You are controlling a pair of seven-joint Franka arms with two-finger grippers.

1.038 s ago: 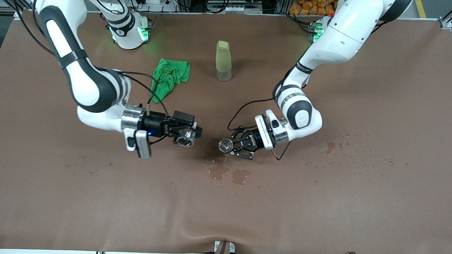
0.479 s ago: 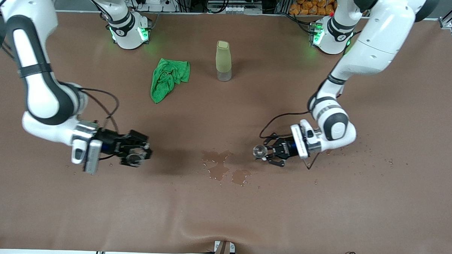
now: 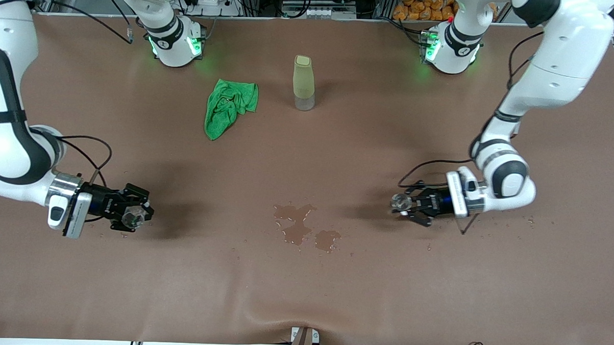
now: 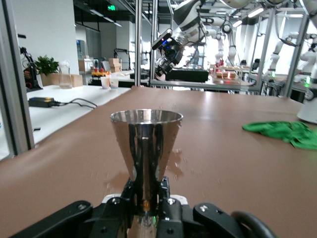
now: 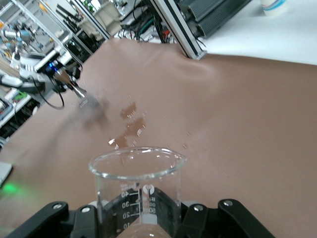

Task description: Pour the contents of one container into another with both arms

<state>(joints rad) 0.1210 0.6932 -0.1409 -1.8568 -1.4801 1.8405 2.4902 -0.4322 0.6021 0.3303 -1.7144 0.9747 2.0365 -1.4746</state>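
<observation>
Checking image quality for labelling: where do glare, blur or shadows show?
Front view: soft arm shadows on the table, spill glistens. Left wrist view: steel cup mirrors the room. Right wrist view: beaker sharp, the far left gripper smeared.

Left gripper (image 4: 146, 210) clamped on base of shiny steel cone cup (image 4: 145, 148), upright, mouth up. Brown table cover (image 4: 223, 148) spreads around it, speckled with droplets. Green cloth (image 4: 286, 133) lies on cover. Right gripper (image 4: 166, 58) farther off.
</observation>
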